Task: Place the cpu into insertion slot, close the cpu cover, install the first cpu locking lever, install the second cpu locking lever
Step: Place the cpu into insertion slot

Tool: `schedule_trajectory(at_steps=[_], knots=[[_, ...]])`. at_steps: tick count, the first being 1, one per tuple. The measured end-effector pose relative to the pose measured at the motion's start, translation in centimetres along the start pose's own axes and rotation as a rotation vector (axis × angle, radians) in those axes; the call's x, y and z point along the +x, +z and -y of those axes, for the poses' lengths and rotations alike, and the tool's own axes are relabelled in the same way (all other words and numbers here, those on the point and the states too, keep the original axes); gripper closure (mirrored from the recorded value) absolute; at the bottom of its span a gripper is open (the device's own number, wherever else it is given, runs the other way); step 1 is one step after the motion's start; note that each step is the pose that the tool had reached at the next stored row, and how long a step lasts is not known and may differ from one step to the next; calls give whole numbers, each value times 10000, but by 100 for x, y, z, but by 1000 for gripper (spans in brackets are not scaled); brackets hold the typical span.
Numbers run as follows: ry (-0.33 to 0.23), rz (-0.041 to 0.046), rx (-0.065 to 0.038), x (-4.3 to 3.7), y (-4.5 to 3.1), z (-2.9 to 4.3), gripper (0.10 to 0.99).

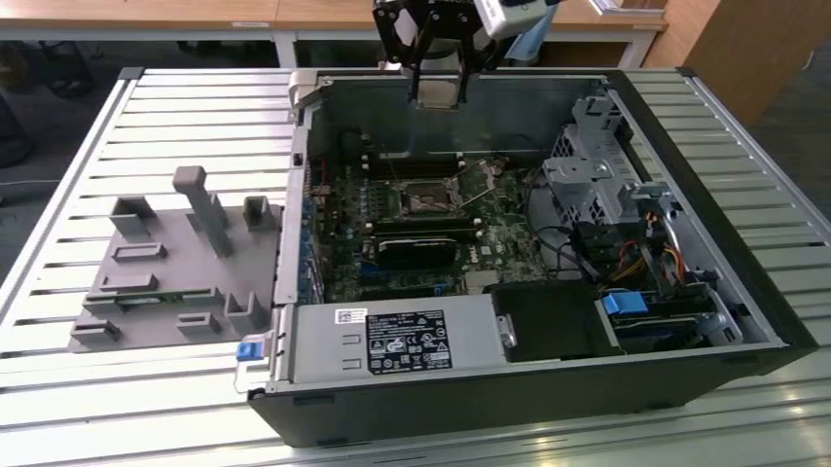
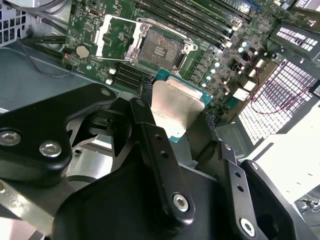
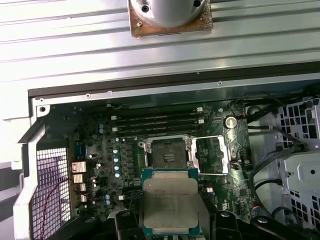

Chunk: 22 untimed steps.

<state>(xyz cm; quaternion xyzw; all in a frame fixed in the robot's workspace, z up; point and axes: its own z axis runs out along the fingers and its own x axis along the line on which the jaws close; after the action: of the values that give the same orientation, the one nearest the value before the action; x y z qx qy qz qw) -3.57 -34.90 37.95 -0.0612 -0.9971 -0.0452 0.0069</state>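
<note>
- Slatted silver metal worktop (image 1: 195, 107), spreading out on every side well beyond the insertion slot.
- Open black tower computer case (image 1: 520, 399), laid on its side, with the slot near the middle of its floor.
- Green circuit board (image 3: 100, 145), flat in the case, carrying the slot.
- Black two-fingered claw (image 1: 439, 92), well above the slot and roughly in line with it, over the circuit board. Its fingers are mostly open and pinch the chip by two opposite edges.
- Thin silver metal square cover frame (image 3: 225, 155), swung fully open and resting just beside the slot, which is left bare.
- Square insertion slot with a silver rim and dark centre (image 3: 167, 156), empty. To do this step well, the chip likely needs to come down level and straight. Its corners should be squared to the rim, and it should not slide across the contacts. The claw should let go only once it sits flat.
- Small square chip with a dull silver-grey metal top (image 3: 170, 202), held in the claw's grip, metal face up and roughly level. It is apart from the slot and not yet over its centre.
</note>
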Motion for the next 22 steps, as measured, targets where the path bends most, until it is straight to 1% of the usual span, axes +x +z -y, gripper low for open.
schedule_trajectory(at_steps=[22], knots=[[719, 64, -13, 0, 5, 1, 561]])
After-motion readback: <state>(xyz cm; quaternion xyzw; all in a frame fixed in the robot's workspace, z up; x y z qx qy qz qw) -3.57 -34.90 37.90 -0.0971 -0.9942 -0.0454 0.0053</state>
